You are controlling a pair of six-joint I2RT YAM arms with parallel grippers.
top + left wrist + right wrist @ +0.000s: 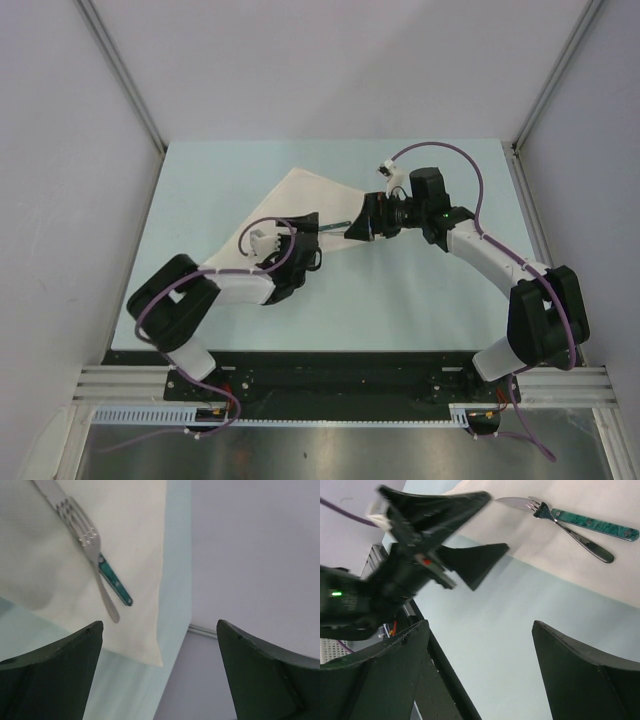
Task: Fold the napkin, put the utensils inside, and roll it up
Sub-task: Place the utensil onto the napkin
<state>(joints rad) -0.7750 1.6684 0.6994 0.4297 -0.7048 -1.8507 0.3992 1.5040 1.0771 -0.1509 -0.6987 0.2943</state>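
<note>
The white napkin point(300, 200) lies flat on the table, folded into a triangle. On it lie a knife with a dark teal handle point(115, 583) and a plain silver fork point(86, 536), crossed over each other; both also show in the right wrist view, knife point(590, 524) and fork point(580, 540). In the top view the utensils point(333, 227) sit between my two grippers. My left gripper point(308, 248) is open and empty just left of them. My right gripper point(357, 224) is open and empty just right of them, above the table.
The pale green table point(400, 290) is walled by white panels on the left, back and right. A black rail point(340, 375) runs along the near edge by the arm bases. My left gripper's fingers point(475, 560) show close in the right wrist view.
</note>
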